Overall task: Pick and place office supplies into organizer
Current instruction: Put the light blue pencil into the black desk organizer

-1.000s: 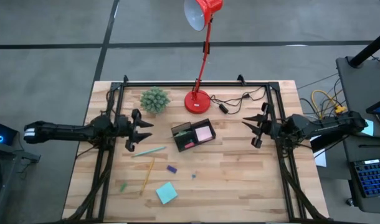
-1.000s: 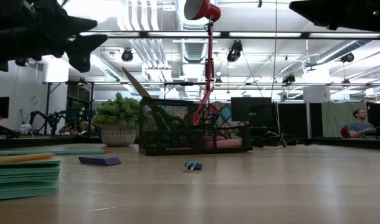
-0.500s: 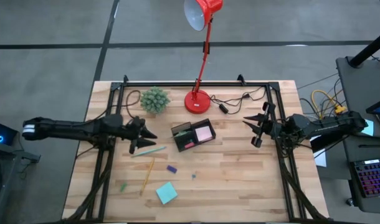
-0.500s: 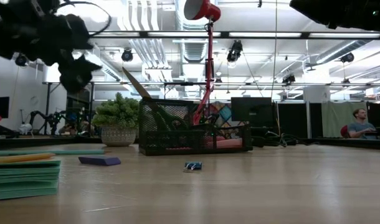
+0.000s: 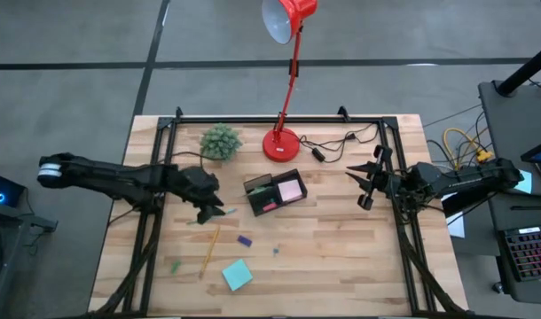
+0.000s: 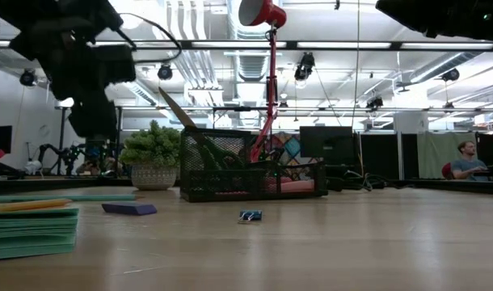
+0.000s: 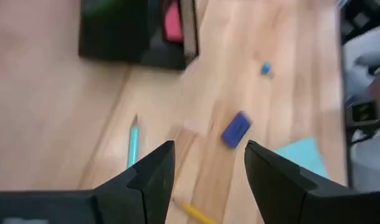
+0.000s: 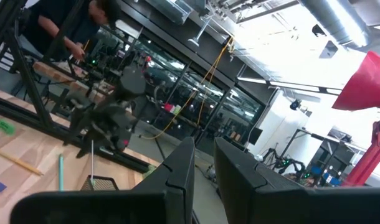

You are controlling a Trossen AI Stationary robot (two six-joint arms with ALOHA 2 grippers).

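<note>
The black organizer (image 5: 275,193) stands mid-table with a pink pad inside. A pale green pen (image 5: 214,214), a yellow pencil (image 5: 208,249), a purple eraser (image 5: 245,240) and a blue sticky pad (image 5: 237,275) lie flat on the wood, nearer the front than the organizer and to its left. My left gripper (image 5: 208,209) hangs open above the pen, slanting down, and touches nothing. In its wrist view, my left gripper (image 7: 205,168) has the pen (image 7: 133,144) and the eraser (image 7: 237,129) ahead of its fingers. My right gripper (image 5: 363,183) waits at the right side with a narrow gap between its fingers (image 8: 180,171), holding nothing.
A red desk lamp (image 5: 281,143) with its cable and a small green plant (image 5: 221,142) stand toward the far edge. A small green piece (image 5: 175,264) and a tiny blue item (image 5: 276,251) lie near the front. Black frame rails (image 5: 151,239) run along both sides.
My left gripper has moved toward the table's right and near edge, to above the pale green pen. It has tipped from nearly level to slanting down and has rolled. Its fingers have stayed apart. Nothing on the table has moved.
</note>
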